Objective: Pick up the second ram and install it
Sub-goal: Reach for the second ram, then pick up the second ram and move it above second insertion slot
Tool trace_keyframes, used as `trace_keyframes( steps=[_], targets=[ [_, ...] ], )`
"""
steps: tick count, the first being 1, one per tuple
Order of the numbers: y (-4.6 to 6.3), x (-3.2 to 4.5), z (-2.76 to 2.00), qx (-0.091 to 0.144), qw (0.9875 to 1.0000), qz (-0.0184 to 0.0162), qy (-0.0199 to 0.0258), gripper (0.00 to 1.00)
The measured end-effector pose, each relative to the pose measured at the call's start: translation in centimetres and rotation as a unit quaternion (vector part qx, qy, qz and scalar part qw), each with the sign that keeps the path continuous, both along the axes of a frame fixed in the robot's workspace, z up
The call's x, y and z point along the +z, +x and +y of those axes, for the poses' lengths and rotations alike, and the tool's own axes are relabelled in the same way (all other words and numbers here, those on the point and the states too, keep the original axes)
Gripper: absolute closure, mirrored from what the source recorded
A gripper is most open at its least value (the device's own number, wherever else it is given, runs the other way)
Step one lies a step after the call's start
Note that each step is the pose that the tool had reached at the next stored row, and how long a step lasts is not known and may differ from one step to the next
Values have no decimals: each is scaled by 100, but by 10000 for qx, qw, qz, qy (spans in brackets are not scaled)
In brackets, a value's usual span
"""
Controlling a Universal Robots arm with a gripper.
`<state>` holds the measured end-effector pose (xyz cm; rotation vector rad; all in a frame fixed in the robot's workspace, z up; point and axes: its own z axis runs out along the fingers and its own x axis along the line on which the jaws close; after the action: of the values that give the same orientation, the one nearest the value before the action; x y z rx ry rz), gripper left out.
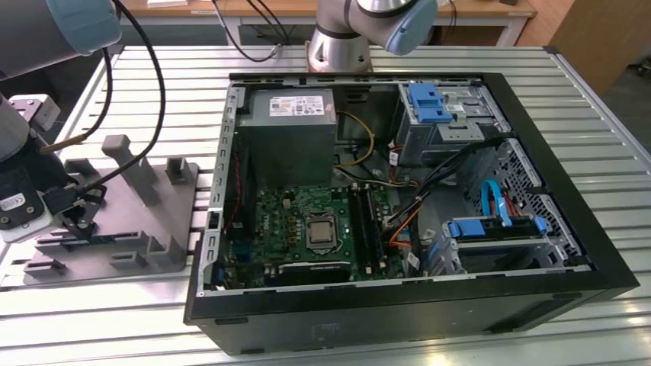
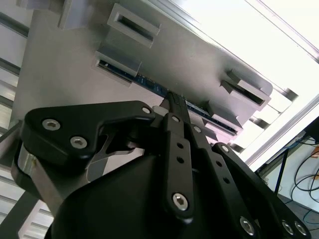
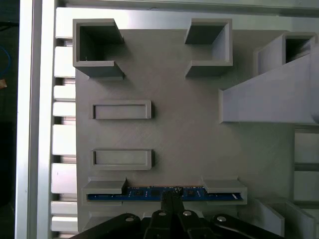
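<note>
Gripper (image 3: pixel 172 199) stood low over the grey tray (image 3: pixel 169 89). Its fingers (image 2: pixel 175 144) were together and, as far as could be judged, pinched on the top edge of the memory stick (image 3: pixel 142 193) at mid-length. The stick sat on edge in the slot along the tray's edge, each end held in a bracket. Judgement: the grip looked centred. A good lift would go straight up along the slot with the stick kept level, so neither end binds in its bracket. The tray rested on the slatted worktop (image 1: pixel 133 320) at the exterior view's left. The open computer case (image 1: pixel 529 252) lay just beside it, motherboard (image 1: pixel 295 229) exposed.
</note>
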<state>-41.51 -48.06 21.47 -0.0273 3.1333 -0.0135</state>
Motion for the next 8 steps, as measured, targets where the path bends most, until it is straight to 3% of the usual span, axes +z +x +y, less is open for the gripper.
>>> trace_keyframes(
  steps=[8],
  targets=[
    [0, 0, 0, 5, 10000, 0, 0, 90]
  ],
)
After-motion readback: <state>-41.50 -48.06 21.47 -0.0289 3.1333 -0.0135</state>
